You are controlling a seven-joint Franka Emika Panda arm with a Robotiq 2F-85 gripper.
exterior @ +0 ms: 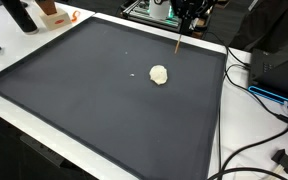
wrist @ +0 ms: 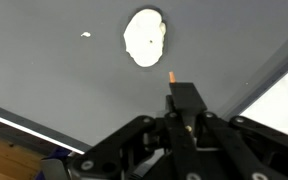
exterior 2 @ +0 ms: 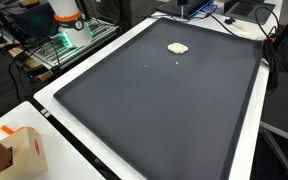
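Note:
A white crumpled lump (exterior: 159, 74) lies on a large dark mat (exterior: 84, 90), toward the mat's far side; it also shows in the other exterior view (exterior 2: 177, 47) and near the top of the wrist view (wrist: 144, 38). My gripper (exterior: 191, 20) hangs above the mat's far edge, shut on a thin stick (exterior: 178, 43) that points down at the mat, apart from the lump. In the wrist view the gripper (wrist: 184, 100) has its jaws together, and the stick's orange tip (wrist: 170, 73) pokes out just below and right of the lump.
A tiny white speck (wrist: 85, 35) lies on the mat near the lump. Black cables (exterior: 254, 90) and a dark box (exterior: 284, 70) sit beside the mat's edge. An orange-and-white object (exterior: 52, 12) and a cardboard box (exterior 2: 19, 150) stand off the mat.

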